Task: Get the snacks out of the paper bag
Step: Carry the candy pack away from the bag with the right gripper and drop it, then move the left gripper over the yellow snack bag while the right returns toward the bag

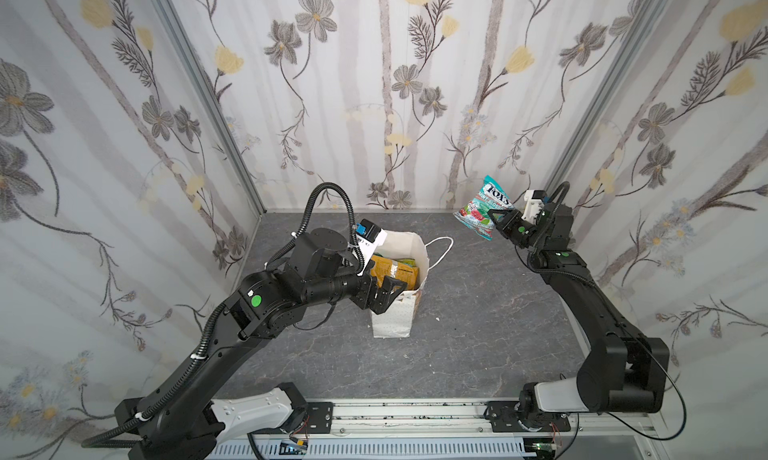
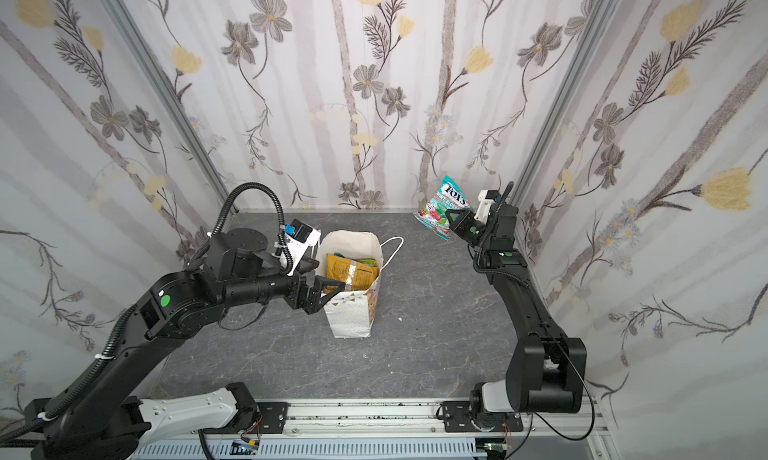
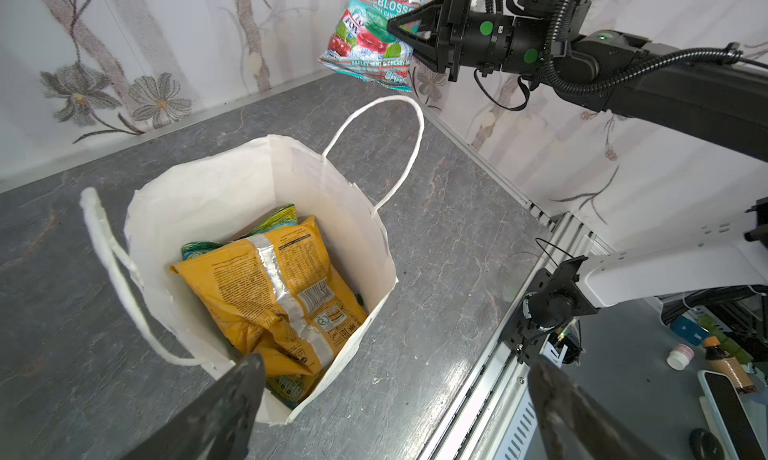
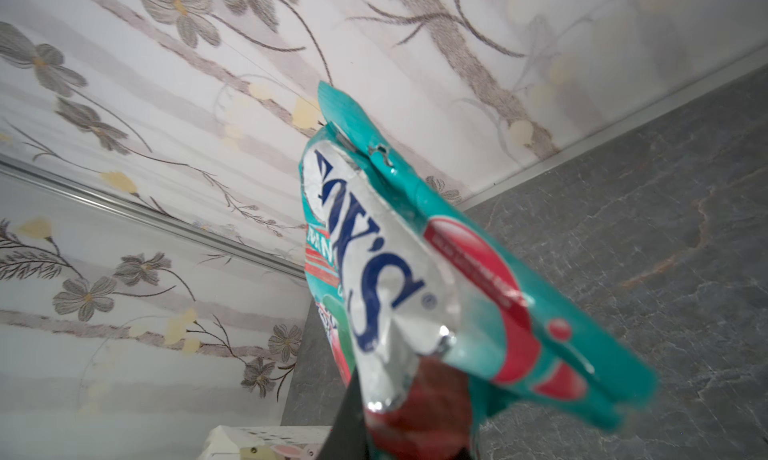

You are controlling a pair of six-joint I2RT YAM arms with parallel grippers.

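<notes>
The white paper bag [image 1: 392,318] [image 2: 353,318] [image 3: 216,196] stands upright and open mid-table. Inside lie snacks: a yellow-orange chip bag [image 1: 399,273] [image 2: 351,271] [image 3: 270,296] on top, with a yellow-green packet [image 3: 274,219] peeking from under it. My left gripper [image 1: 388,293] [image 2: 328,291] [image 3: 395,364] is open at the bag's near left rim, holding nothing. My right gripper [image 1: 494,221] [image 2: 451,221] [image 3: 395,25] [image 4: 399,416] is shut on a teal FOX'S packet [image 1: 484,206] [image 2: 444,206] [image 3: 370,38] [image 4: 415,271], lifted above the table's far right corner.
Two white cord handles [image 1: 440,246] [image 3: 399,146] hang outward from the bag. Floral walls close in the grey table [image 1: 478,312] on three sides. An aluminium rail [image 1: 415,416] carrying both arm bases runs along the front edge.
</notes>
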